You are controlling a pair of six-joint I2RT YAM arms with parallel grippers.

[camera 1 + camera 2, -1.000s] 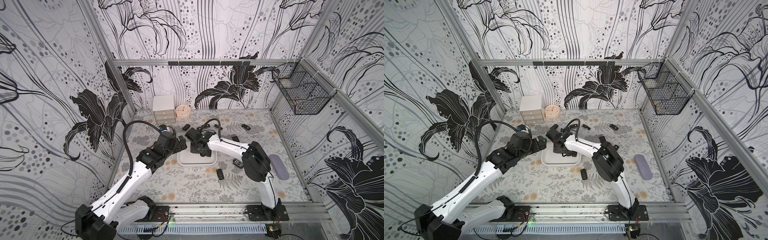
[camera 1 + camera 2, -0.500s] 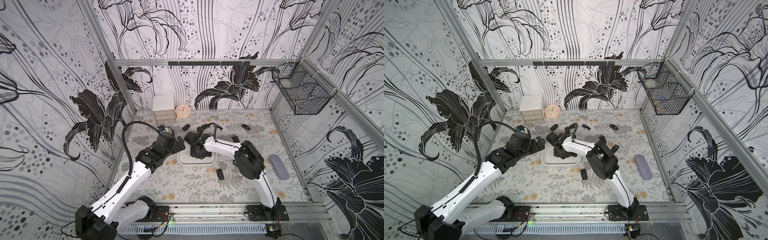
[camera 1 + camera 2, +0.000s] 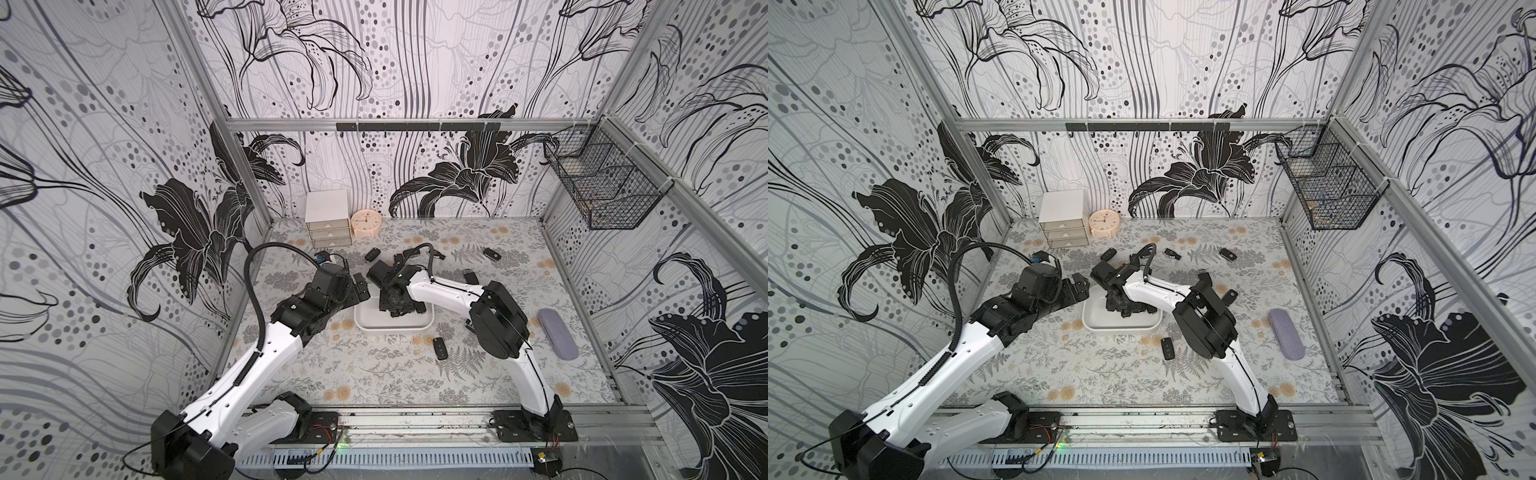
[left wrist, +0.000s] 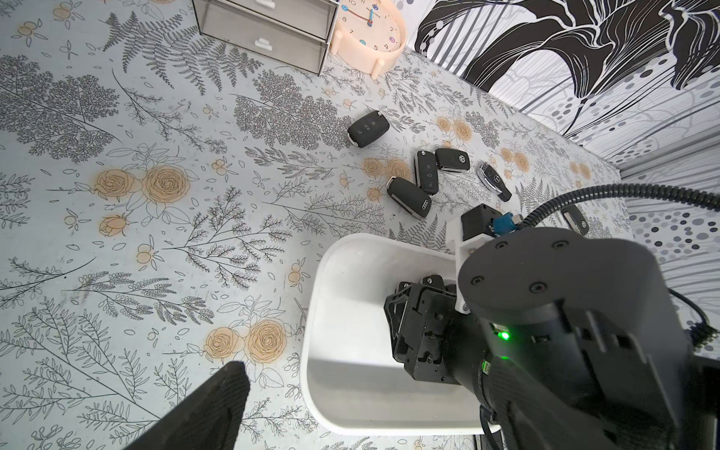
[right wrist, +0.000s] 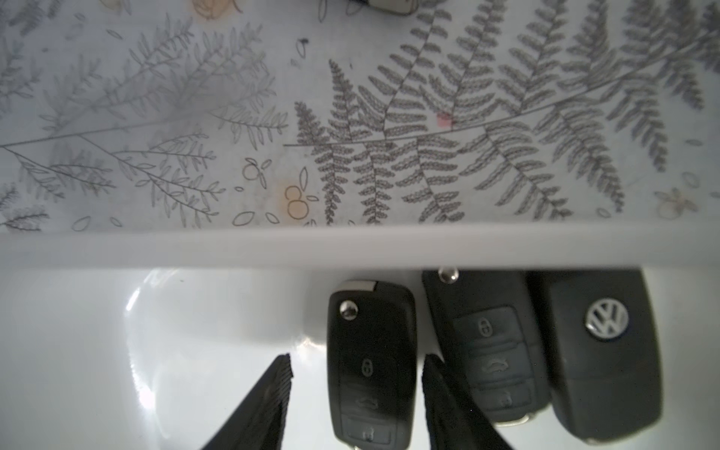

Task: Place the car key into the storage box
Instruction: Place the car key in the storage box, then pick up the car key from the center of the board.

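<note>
White plastic, shallow, rectangular storage box sits mid-counter in both top views; right tool is dipped inside it and its black wrist hides what lies under it. Left tool hovers just beside the box edge on its own arm's side, spread wide, carrying nothing. One loose black key fob lies in front of the box and a far fob lies behind it. Lilac oblong case, white three-drawer cabinet, peach round clock and black wire basket are all well apart, no obstacle. Left wrist view: a fob cluster lies on the counter beyond the box wall, so more keys wait. Right wrist view: black three-button flip car key lies flat on the box floor near the wall, between the ribbed fingers. White floor shows between the key and one finger; the other sits at the key's edge, contact unclear. Grip reads as let go, tool parted. Two neighbour fobs lie just beside that finger. Judged step: release. Next calls for a straight lift out without dragging the key or nudging the neighbours, while minding the left tool close by.
</note>
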